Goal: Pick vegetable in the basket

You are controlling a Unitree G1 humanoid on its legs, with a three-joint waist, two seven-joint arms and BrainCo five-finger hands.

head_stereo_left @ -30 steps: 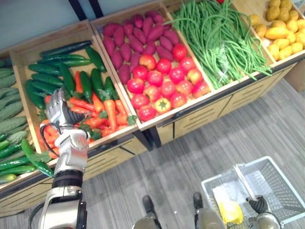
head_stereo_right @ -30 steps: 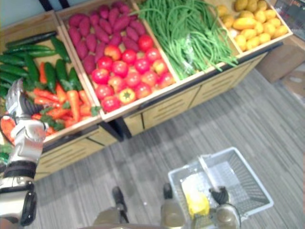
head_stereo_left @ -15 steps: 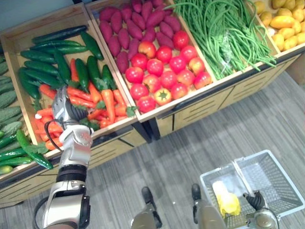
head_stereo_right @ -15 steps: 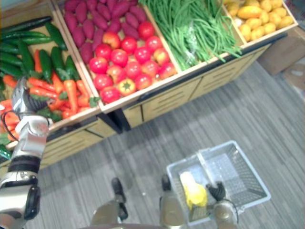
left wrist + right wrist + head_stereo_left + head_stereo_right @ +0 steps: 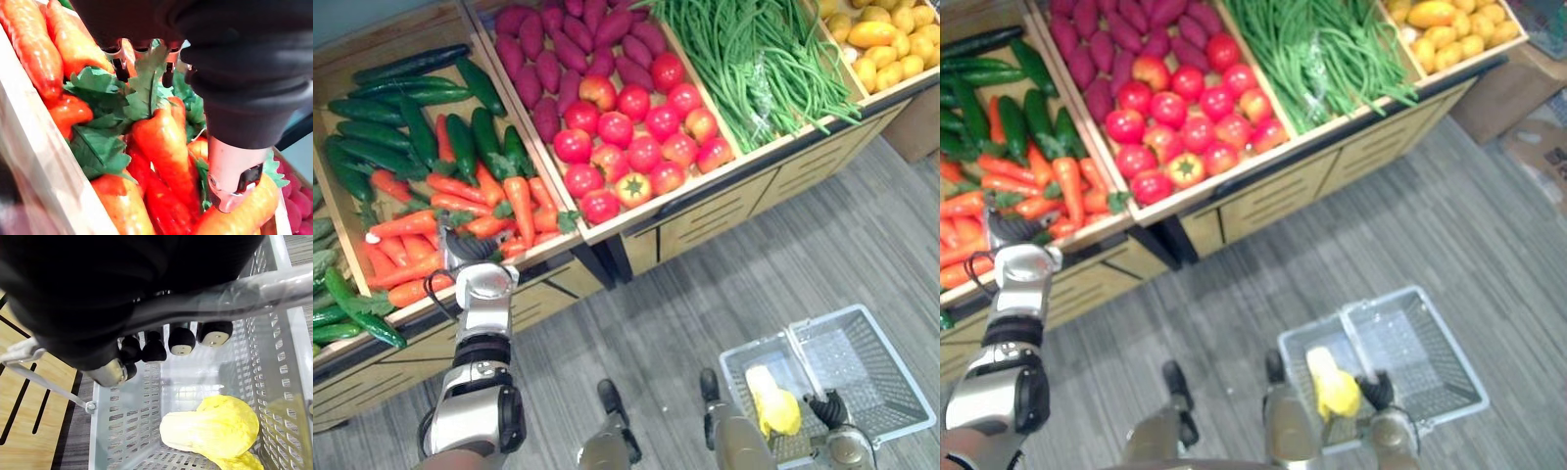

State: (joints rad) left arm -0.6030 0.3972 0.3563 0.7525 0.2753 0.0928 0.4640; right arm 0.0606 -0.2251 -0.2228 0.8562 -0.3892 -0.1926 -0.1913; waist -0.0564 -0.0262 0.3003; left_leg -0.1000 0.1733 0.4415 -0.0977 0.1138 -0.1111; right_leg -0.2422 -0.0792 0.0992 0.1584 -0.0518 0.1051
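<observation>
Left hand [image 5: 460, 247] on 1 orange carrot with green leafy top [image 5: 166, 147], no grip: fingers spread open. Right hand [image 5: 182, 340] curled round plastic handle [image 5: 254, 289] of grey mesh basket [image 5: 122, 421].

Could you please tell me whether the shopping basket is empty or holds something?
Not empty: a yellow leafy vegetable lies inside the plastic basket, whose handle the right hand grips.

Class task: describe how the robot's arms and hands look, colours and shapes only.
The left arm is silver-grey, rounded, with black bands. The left hand has a dark cover and a silver thumb. The right hand has the same dark cover; its fingers end in rounded dark tips.
</observation>
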